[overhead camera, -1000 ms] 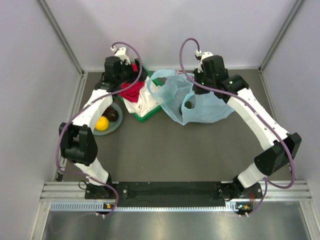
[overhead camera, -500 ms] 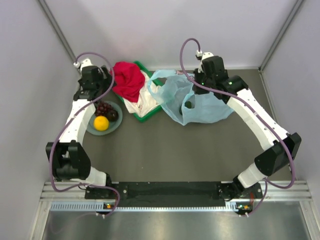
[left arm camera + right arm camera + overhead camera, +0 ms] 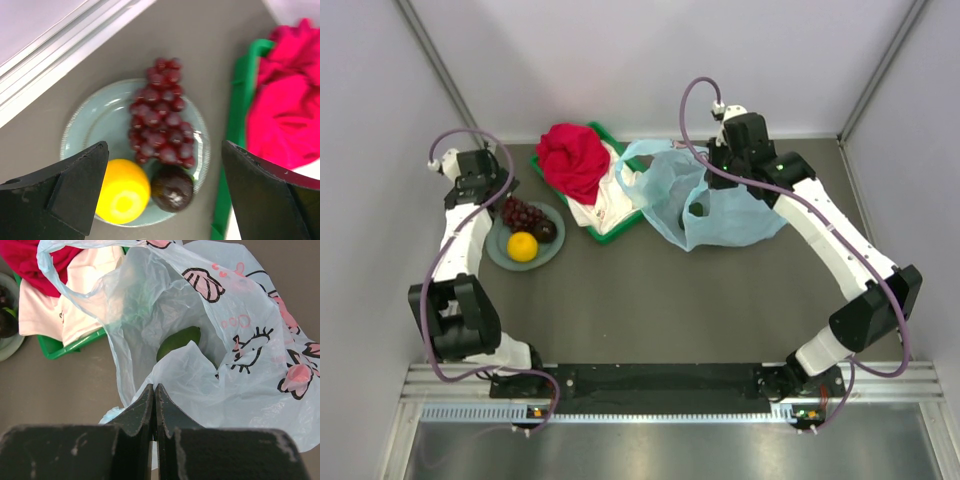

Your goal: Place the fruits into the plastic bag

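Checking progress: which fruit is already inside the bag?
The dark green fruit, inside the plastic bag; the grapes, citrus and dark round fruit sit on the plate.

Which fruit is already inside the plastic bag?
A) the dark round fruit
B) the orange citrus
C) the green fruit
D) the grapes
C: the green fruit shows through the open mouth of the plastic bag, while the citrus, the grapes and the dark round fruit all lie on the plate.
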